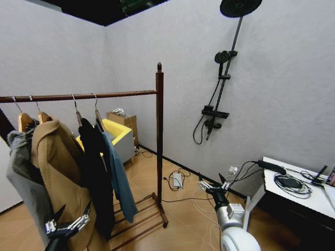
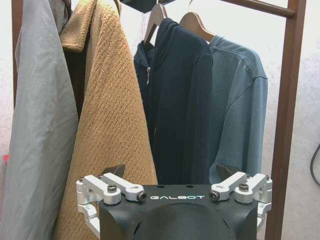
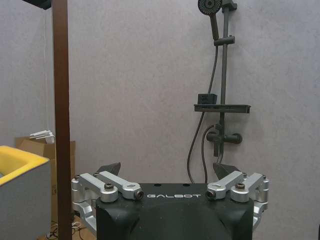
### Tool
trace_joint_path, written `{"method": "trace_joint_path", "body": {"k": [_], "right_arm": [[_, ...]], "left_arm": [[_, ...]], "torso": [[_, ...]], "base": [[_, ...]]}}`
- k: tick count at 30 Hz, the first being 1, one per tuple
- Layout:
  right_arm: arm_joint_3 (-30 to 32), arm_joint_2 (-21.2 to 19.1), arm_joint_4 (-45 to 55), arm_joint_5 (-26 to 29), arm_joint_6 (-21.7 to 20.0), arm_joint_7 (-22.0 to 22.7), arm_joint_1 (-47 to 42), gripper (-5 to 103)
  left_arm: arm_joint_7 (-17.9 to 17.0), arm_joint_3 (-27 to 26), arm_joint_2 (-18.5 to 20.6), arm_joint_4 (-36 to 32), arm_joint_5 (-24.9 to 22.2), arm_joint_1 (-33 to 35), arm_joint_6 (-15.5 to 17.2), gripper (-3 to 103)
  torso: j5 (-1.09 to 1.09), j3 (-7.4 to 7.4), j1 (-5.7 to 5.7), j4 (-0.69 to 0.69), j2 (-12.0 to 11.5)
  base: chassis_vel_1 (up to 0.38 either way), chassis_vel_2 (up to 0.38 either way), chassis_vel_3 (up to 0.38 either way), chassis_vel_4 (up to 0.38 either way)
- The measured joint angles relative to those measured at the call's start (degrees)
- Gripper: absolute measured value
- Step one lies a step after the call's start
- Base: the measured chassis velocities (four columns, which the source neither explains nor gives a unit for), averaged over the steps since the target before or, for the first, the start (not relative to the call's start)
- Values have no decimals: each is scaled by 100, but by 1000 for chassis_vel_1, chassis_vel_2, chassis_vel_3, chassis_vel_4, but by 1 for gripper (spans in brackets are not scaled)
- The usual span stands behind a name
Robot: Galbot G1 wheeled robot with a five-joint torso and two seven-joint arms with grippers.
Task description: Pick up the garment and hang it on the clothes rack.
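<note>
The garment point(image 1: 121, 180), a teal-blue shirt on a wooden hanger, hangs at the post end of the clothes rack point(image 1: 159, 141), its hook over the horizontal bar. In the left wrist view the garment point(image 2: 239, 110) hangs beside the rack's post point(image 2: 287, 125), next to a black zip jacket point(image 2: 177, 100). My left gripper point(image 1: 73, 210) is low in front of the hung clothes, open and empty point(image 2: 171, 170). My right gripper point(image 1: 211, 180) is held off to the right of the rack, open with nothing in it point(image 3: 167, 167). The rack's post point(image 3: 61, 115) stands ahead of it.
A tan coat point(image 1: 57, 172) and a grey jacket point(image 1: 23, 178) hang further left on the bar. Behind the rack stands a grey armchair with a yellow inside point(image 1: 119, 137). A shower fixture point(image 1: 219, 99) is on the wall, cables point(image 1: 180, 183) lie on the floor, and a white table point(image 1: 296, 193) stands at right.
</note>
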Motion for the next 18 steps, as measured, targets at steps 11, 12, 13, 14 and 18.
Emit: {"method": "trace_joint_path", "body": {"k": [11,12,13,14,18], "right_arm": [[9,-2,69,-3,8,10,-35,100],[9,-2,69,-3,8,10,-35,100],[8,-3,76,-3,8,10,-40,100],[7,-2,80,-3,9,11,-47,100],[5,-4,82,-3,13,11,-48,100]], "left_arm": [[0,0,0,0,0,0,0,100],[0,0,0,0,0,0,0,100],[0,0,0,0,0,0,0,100],[0,0,0,0,0,0,0,100],[0,0,0,0,0,0,0,100]], "torso": [[0,0,0,0,0],[0,0,0,0,0],[0,0,0,0,0],[1,0,0,0,0],[0,0,0,0,0]], "base": [[46,-51,-45,48],[31,-57,-60,21],[31,-65,-52,21],[28,-65,-82,13],[5,-68,-84,-3]]}}
